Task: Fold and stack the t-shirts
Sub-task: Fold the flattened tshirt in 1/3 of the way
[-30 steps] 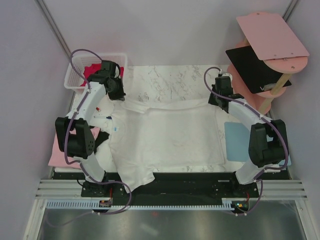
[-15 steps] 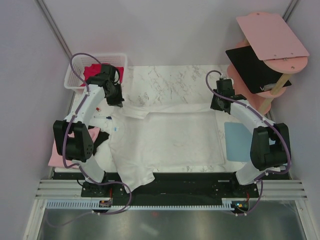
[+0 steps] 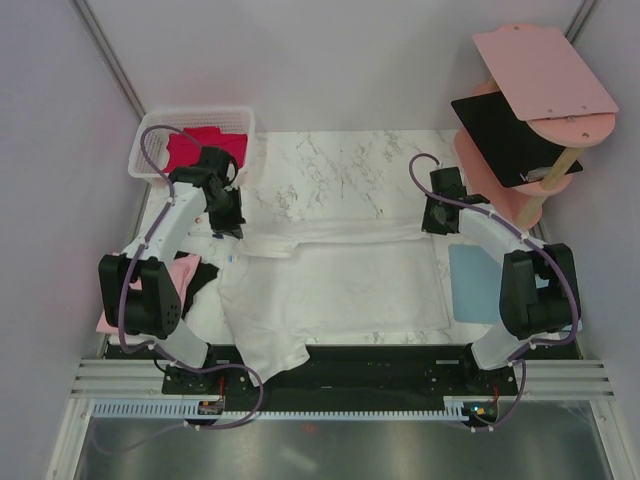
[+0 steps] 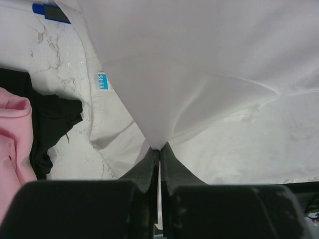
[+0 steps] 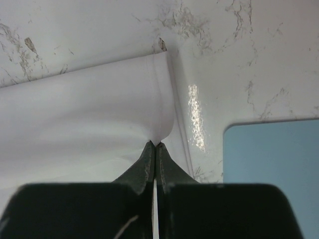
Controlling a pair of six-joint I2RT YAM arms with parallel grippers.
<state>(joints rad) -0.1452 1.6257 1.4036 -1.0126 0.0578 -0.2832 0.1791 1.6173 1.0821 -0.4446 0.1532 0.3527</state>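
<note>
A large white t-shirt point(image 3: 330, 285) lies spread over the marble table, its far edge lifted and folding toward me. My left gripper point(image 3: 232, 226) is shut on its far left corner; the cloth point(image 4: 164, 84) hangs from the closed tips point(image 4: 159, 148). My right gripper point(image 3: 432, 222) is shut on the far right hem point(image 5: 159, 99), pinched at the tips point(image 5: 156, 144). A light pink shirt point(image 3: 150, 290) and a black shirt point(image 3: 200, 280) lie at the left edge, also in the left wrist view point(image 4: 12, 134), point(image 4: 50, 124). A magenta-red shirt point(image 3: 195, 145) is in the white basket point(image 3: 240, 120).
A light-blue mat point(image 3: 480, 285) lies at the right, partly under the right arm, also in the right wrist view point(image 5: 274, 149). A pink shelf unit point(image 3: 540, 70) with a black board point(image 3: 510, 135) stands at the back right. Bare marble point(image 3: 340, 170) lies beyond the shirt.
Both grippers have pulled the white shirt's far edge toward the near side, folding it over itself. More of the magenta-red shirt in the basket now shows.
</note>
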